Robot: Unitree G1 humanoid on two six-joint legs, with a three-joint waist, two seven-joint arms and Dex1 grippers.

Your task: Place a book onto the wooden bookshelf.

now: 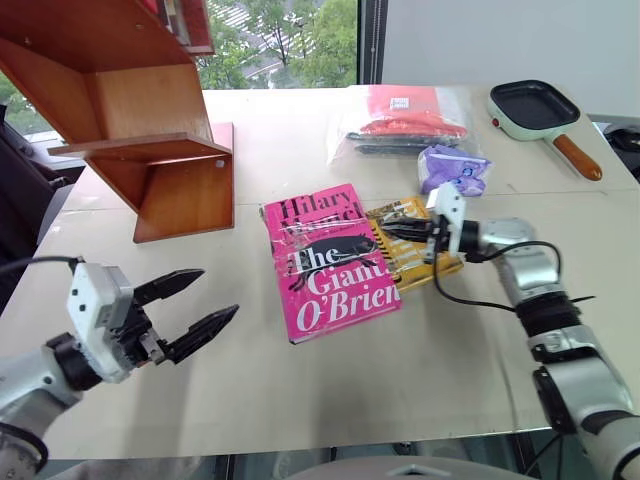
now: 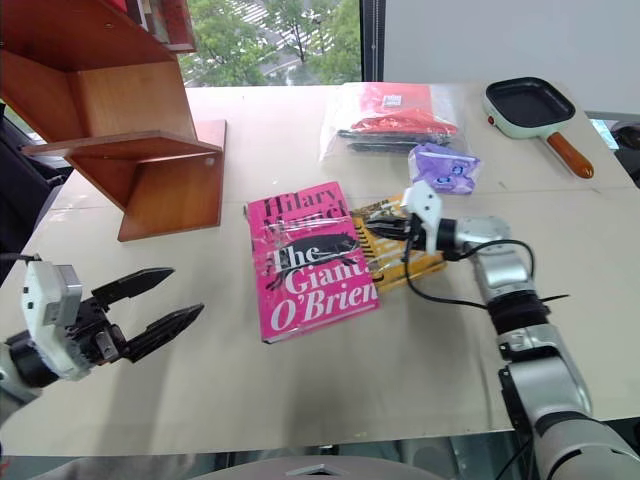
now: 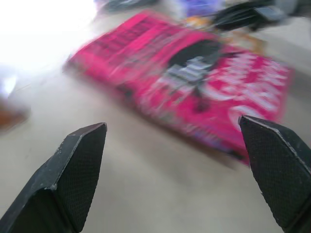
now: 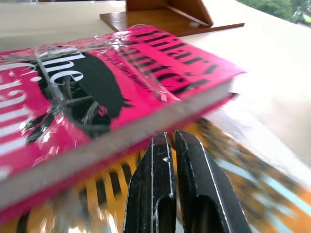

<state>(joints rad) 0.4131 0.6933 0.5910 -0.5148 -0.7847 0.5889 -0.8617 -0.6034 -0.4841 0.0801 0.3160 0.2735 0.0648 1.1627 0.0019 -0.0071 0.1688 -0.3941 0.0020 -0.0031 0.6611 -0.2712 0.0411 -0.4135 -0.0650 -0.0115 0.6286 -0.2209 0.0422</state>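
Note:
The pink book lies flat in the middle of the table, its right edge resting on a yellow-orange book. My right gripper is shut and points level at the pink book's right edge. In the right wrist view its fingertips sit just over the yellow cover, close to the pink book's page edge. My left gripper hovers open at the near left, well apart from the book, with nothing between its fingers. The wooden bookshelf stands at the far left of the table.
At the back right are a plastic bag with red contents, a purple packet and a green frying pan with a brown handle. A window runs behind the table. A cable hangs from my right wrist.

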